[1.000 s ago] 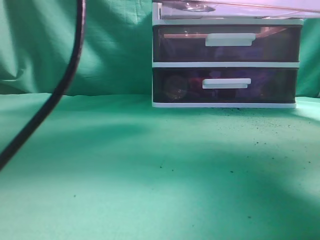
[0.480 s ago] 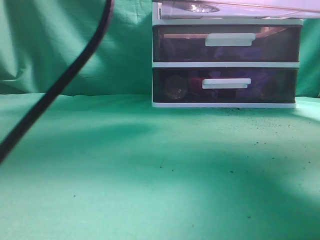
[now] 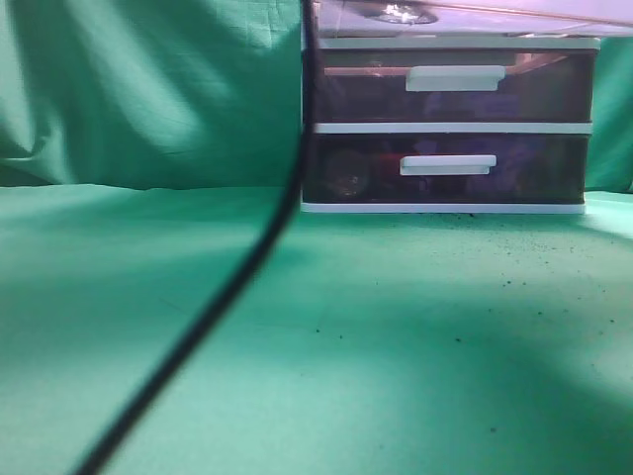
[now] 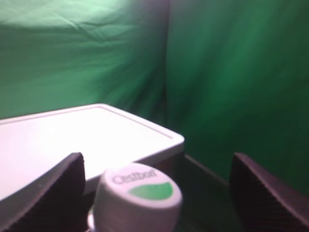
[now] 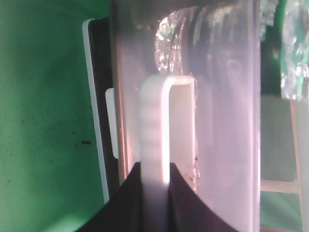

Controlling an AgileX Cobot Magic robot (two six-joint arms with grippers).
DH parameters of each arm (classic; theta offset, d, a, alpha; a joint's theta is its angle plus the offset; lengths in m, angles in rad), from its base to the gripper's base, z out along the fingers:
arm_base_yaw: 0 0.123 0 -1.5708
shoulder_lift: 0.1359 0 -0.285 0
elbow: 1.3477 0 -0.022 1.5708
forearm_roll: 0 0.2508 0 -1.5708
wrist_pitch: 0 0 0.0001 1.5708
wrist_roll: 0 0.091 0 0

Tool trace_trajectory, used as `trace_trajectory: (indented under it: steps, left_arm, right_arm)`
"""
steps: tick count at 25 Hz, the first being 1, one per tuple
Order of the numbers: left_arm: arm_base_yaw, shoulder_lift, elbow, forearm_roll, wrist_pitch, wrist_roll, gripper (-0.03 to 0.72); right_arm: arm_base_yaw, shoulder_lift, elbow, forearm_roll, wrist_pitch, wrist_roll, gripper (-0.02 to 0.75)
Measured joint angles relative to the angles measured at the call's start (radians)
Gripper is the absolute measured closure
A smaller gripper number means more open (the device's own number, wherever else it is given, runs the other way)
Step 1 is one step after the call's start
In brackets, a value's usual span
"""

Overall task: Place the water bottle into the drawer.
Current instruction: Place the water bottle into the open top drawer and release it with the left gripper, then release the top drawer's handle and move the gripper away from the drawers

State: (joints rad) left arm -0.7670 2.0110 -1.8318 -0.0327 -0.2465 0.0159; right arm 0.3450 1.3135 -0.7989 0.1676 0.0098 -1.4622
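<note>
Standing at the back of the green-draped table [image 3: 396, 376], a white-framed drawer unit [image 3: 450, 127] shows two dark drawers pushed in, each with a pale handle, while a black cable [image 3: 227, 297] slants across the exterior view from about 12 o'clock down to 7 o'clock. At the very top edge of that view something clear and glinting shows in the pulled-out top drawer [image 3: 465, 15]; what it is cannot be told from there.

In the left wrist view, the water bottle [image 4: 139, 195] sits between the left gripper's [image 4: 157, 193] two dark fingers [image 4: 50, 195], its white cap with a green patch facing the camera, nearer the finger at 9 o'clock. A clear gap separates the cap from the finger at 3 o'clock, so the jaws stand wide; whether they bear on the bottle's body lower down cannot be told. The unit's white top lies just behind the cap, toward 10 o'clock.

In the right wrist view, the right gripper [image 5: 154, 193] is clenched on the top drawer's white handle [image 5: 166, 125], its dark fingertips pinching the bar at 6 o'clock. Crinkled clear plastic shows through the drawer's translucent front.
</note>
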Motion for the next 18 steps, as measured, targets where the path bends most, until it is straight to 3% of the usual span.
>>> trace_trajectory:
  steps: [3, 6, 8, 10, 14, 17, 18]
  left_arm:
    - [-0.01, 0.056, 0.0, 0.06, -0.176, -0.1, 0.134]
    - [-0.012, 0.11, -0.004, 0.222, -0.343, -0.286, 0.134]
    - [-0.012, 0.141, -0.032, 0.319, -0.401, -0.385, 0.134]
    - [-0.017, 0.156, -0.067, 0.374, -0.413, -0.407, 0.134]
    - [-0.015, 0.154, -0.143, 0.445, -0.358, -0.407, 0.134]
    - [-0.011, 0.13, -0.199, 0.579, -0.118, -0.407, 0.134]
    - [-0.013, 0.116, -0.215, 0.628, 0.012, -0.407, 0.188]
  right_arm:
    - [0.0, 0.0, 0.0, 0.006, 0.0, -0.002, 0.659]
    - [0.001, 0.0, 0.0, 0.022, 0.0, -0.006, 0.659]
    - [0.001, 0.0, 0.0, 0.033, 0.0, -0.01, 0.659]
    - [0.001, 0.0, 0.0, 0.036, 0.005, -0.012, 0.659]
    - [0.001, 0.0, 0.0, 0.044, 0.017, -0.014, 0.659]
    - [0.001, 0.0, 0.0, 0.046, 0.019, -0.016, 0.659]
    - [0.001, 0.0, 0.0, 0.046, 0.019, -0.018, 0.659]
